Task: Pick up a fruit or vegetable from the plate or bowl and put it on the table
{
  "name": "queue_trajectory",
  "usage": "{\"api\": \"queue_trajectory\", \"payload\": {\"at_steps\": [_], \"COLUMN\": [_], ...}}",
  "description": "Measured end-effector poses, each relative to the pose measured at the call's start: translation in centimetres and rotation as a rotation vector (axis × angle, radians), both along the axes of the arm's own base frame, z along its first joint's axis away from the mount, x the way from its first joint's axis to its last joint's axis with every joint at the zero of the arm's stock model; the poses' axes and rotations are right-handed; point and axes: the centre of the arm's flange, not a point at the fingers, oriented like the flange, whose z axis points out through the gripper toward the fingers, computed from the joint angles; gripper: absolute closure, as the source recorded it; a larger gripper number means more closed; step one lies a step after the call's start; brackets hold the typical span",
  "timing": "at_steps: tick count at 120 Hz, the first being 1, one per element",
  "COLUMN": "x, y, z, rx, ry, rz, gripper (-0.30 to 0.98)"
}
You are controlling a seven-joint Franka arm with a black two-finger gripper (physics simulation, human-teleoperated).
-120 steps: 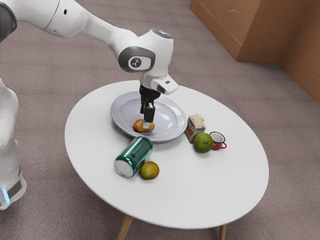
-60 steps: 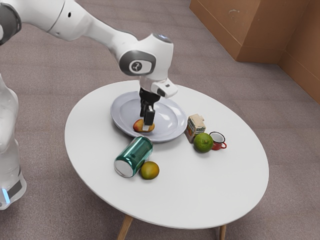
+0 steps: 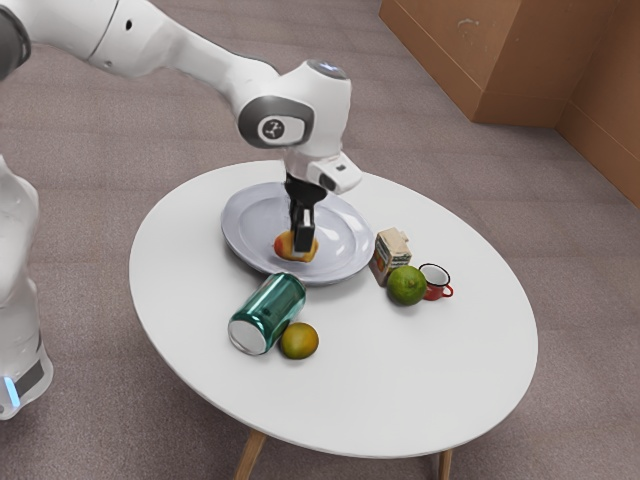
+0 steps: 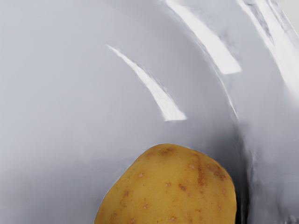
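Pretty sure the fingers (image 3: pixel 301 241) are clamped on the fruit (image 4: pixel 168 189), its long axis running crosswise between them. I'd lift over the plate (image 3: pixel 346 240) rim toward the counter (image 3: pixel 430 375).

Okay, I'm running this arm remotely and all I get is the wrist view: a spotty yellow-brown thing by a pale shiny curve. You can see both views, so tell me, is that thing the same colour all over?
Observer: No. In the exterior view, the yellow-orange piece of produce has a reddish end.

Operator: Got it. What's lying closest to the plate, outside it?

Observer: A green can, on its side right by the rim of the plate.

Operator: And is any other fruit already out on the table?

Observer: Yes, two round ones on the table: a green fruit in front of the carton, and a yellowish-green fruit beside the can.
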Motion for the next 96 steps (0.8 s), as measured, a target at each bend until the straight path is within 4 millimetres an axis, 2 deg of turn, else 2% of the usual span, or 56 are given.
{"api": "queue_trajectory", "payload": {"at_steps": [22,33,46,59,69,96], "x": [0.1,0.5,0.4,0.7,2.0,4.6], "y": [-5.2,-8.5,-11.2,-15.0,-17.4,-21.5], "z": [2.4,3.8,4.4,5.2,5.4,4.5], "rx": [0.0,-0.002,0.002,0.01,0.012,0.01], "ry": [-0.046,-0.074,-0.086,-0.101,-0.102,-0.082], "rz": [-0.107,-0.172,-0.223,-0.288,-0.322,-0.378], "gripper": [0.57,0.58,0.58,0.59,0.59,0.53]}}
